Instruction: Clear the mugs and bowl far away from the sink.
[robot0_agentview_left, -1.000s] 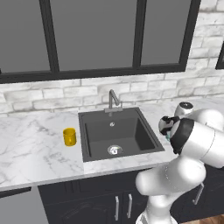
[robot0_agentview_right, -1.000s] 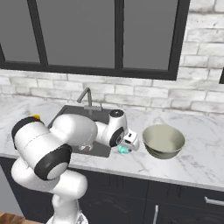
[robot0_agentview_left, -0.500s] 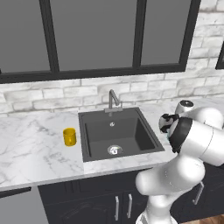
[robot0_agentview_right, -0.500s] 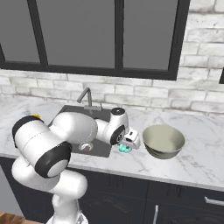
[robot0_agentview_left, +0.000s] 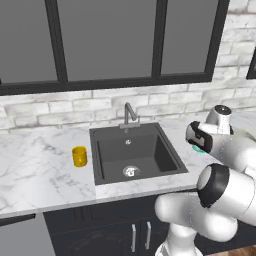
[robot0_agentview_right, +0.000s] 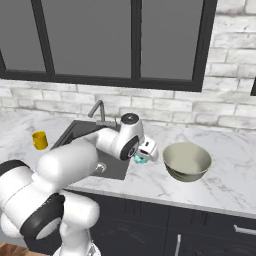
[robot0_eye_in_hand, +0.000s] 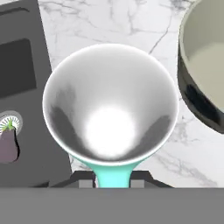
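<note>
- The teal mug (robot0_eye_in_hand: 111, 105) with the white glossy inside is held in the gripper a little above the white marble counter (robot0_agentview_left: 40, 170), in the strip between the square matte black sink (robot0_agentview_left: 135, 152) and the wide olive-beige glossy bowl (robot0_agentview_right: 186, 161). From the hand view you look straight down into it and there's nothing inside, just a bright highlight on the bottom.
- The gripper (robot0_agentview_right: 141, 157) is right down on that mug. A teal piece of the mug runs down between the two dark finger tips (robot0_eye_in_hand: 83, 180) at the bottom of the hand view, so the fingers look mostly closed and pinching the mug there. I can't really see the contact itself, but the mug has come up with the hand.
- In the right base view a bit of teal peeks out under the white hand, just right of the sink and near the bowl without touching it.
- The bowl is upright on the counter to the right of the mug, and its pale inside is bare.
- The small bright yellow mug (robot0_agentview_left: 79, 156) stands upright on the counter left of the sink, well apart from everything else. Can't tell what's in it from here.
- The sink has a round metal drain (robot0_agentview_left: 131, 171) in the bottom, a slim grey metal faucet (robot0_agentview_left: 130, 114) at its far edge, and the hand view shows a small dark purple eggplant (robot0_eye_in_hand: 8, 144) lying in the basin by the drain.
</note>
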